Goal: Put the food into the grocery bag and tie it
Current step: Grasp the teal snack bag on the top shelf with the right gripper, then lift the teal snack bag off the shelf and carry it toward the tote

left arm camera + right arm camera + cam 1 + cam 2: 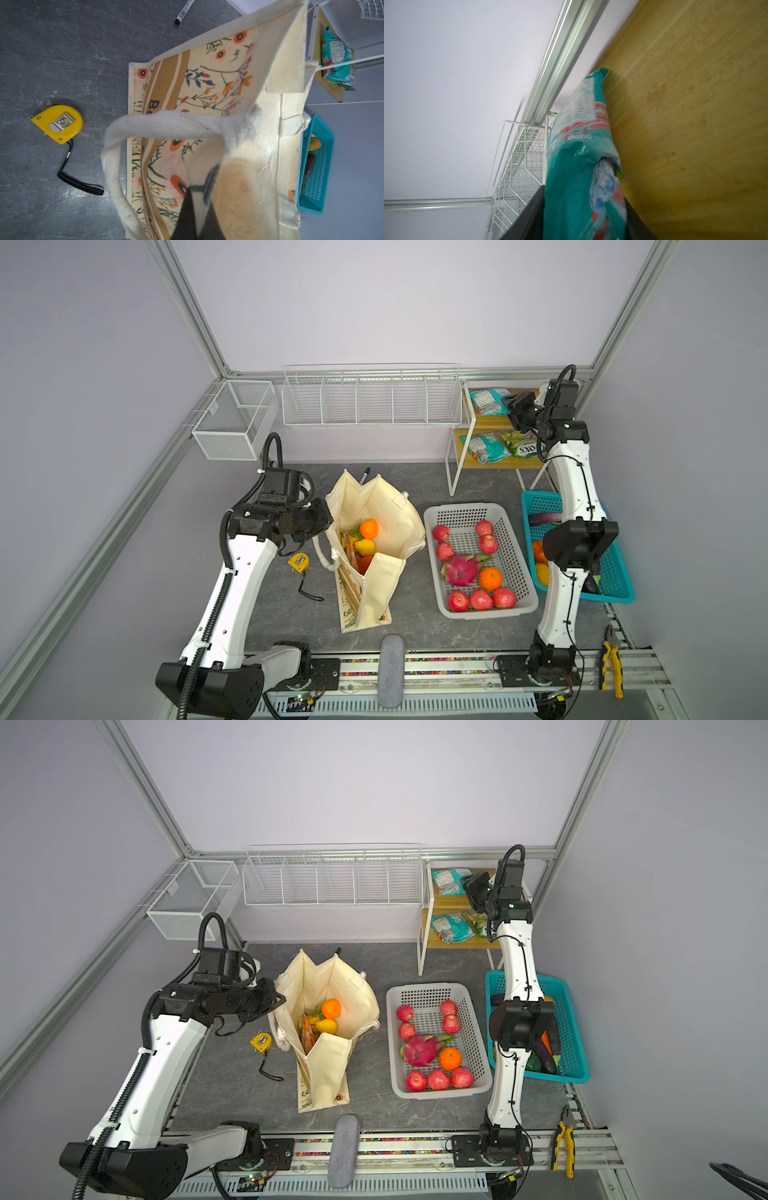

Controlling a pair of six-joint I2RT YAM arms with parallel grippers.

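- The right gripper [512, 405] is up at the top shelf [685, 104] of the small wooden rack. Its jaws stand partly apart on either side of the teal snack packet [577, 145], pressed against its crumpled near end.
- The packet lies on that shelf, and its long axis runs straight on from the jaws towards the back wall. It is therefore taken by one end, and I judge the rest will droop once it is lifted.
- The left gripper [199, 193] is fully closed on the rim of the grocery bag [386, 585], on the side nearer that arm, holding the mouth agape.
- The bag stands mid-table, already holding an orange [369, 528] and a yellow fruit [365, 546].
- From the right gripper, the bag's mouth lies forward and well to the left, beyond the white perforated basket [519, 605] of red fruit.
- The right arm alone is near the packet, and the left arm is busy with the bag.
- The carry probably needs to clear the rack's frame and the basket, then come down over the open mouth with the loose end leading.
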